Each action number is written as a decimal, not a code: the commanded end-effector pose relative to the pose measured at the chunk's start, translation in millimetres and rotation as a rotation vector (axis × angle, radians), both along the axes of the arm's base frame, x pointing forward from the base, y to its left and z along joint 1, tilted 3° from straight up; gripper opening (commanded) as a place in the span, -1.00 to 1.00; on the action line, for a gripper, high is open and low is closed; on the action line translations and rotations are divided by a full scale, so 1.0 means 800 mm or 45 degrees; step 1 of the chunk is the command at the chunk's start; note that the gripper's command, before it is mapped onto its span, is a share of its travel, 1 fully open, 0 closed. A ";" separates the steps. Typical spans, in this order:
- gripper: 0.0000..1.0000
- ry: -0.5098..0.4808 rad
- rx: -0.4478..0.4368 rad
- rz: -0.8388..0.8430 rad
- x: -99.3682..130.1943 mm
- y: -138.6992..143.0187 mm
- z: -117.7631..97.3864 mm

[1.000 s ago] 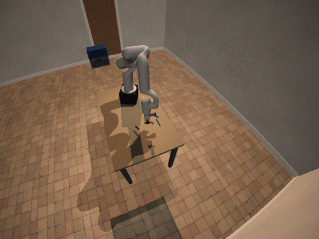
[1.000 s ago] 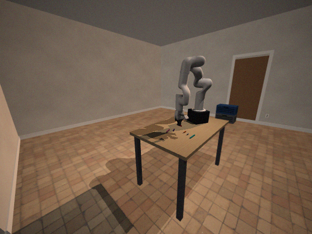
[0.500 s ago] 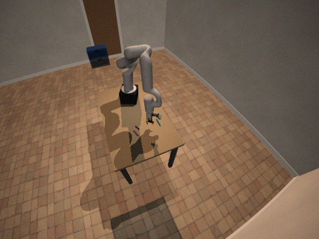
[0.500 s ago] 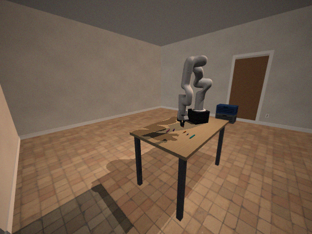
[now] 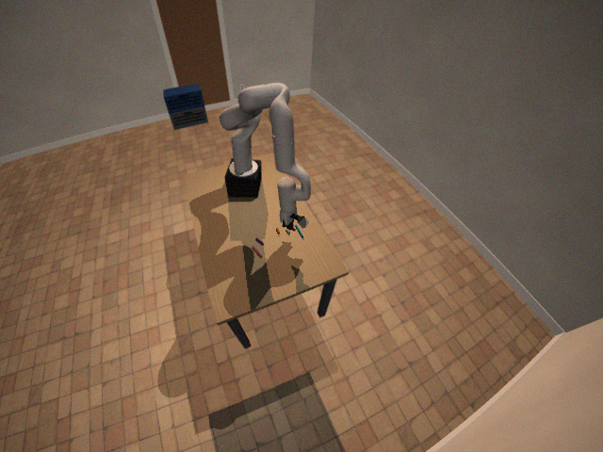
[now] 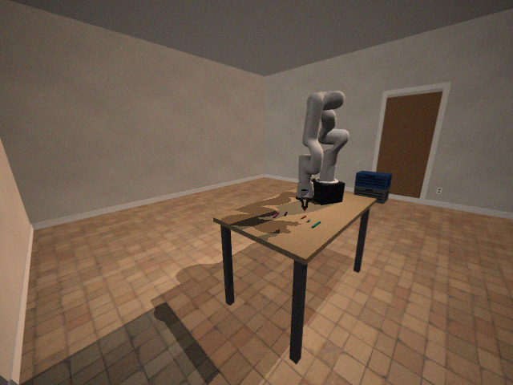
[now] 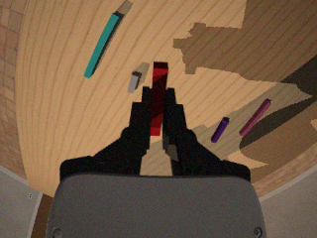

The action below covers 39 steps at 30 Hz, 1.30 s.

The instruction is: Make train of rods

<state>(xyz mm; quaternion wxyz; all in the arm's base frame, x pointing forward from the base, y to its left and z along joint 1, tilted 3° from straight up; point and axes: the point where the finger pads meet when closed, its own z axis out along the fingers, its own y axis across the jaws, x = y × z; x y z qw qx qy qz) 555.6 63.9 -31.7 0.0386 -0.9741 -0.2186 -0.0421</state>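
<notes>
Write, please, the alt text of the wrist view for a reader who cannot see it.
Black fingers hold a red rod above a wooden table. Beyond them, to the left in the picture, lie a turquoise rod and a short grey rod; to the right lie a purple rod and a pink rod.

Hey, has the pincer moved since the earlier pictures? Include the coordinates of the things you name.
Yes: in the top view, the pincer (image 5: 293,227) (image 6: 304,208) (image 7: 157,100) has shifted rightward, toward the turquoise rod (image 5: 299,232) (image 6: 316,224) (image 7: 102,46).
</notes>
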 end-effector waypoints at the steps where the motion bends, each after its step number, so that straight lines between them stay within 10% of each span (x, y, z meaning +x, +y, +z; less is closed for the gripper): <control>1: -0.92 0.060 -0.046 -0.199 0.000 0.017 0.002; 26: -0.92 0.068 -0.041 -0.312 -0.001 0.027 0.000; 39: -0.92 0.069 -0.043 -0.312 0.000 0.030 -0.046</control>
